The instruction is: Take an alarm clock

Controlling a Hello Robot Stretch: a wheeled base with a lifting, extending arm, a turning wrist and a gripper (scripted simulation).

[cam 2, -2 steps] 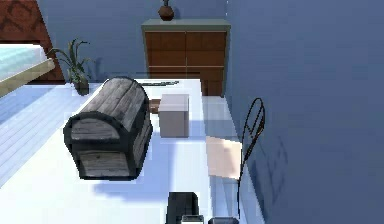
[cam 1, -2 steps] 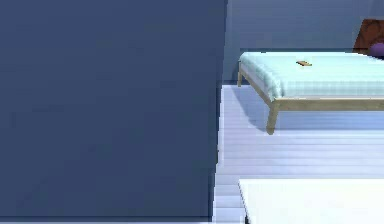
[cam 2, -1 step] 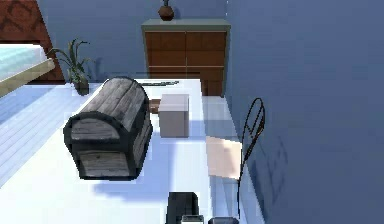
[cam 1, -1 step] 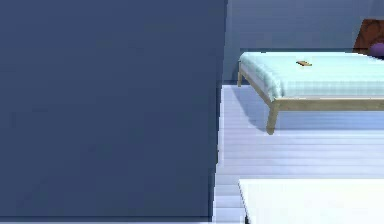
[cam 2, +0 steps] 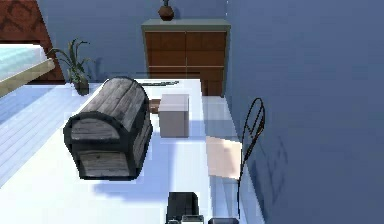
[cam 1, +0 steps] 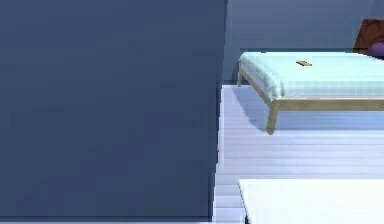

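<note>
Hand (cam 2: 183, 207), 6 o'clock, at the bench (cam 2: 190, 165); its grip cannot be told. Alarm clock: presumably light, rigid; grasp across its body.

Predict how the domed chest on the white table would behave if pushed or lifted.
The chest looks like banded wood, so it is probably stiff and heavy for its size. Its broad flat base on the table suggests it would slide rather than tip.
</note>
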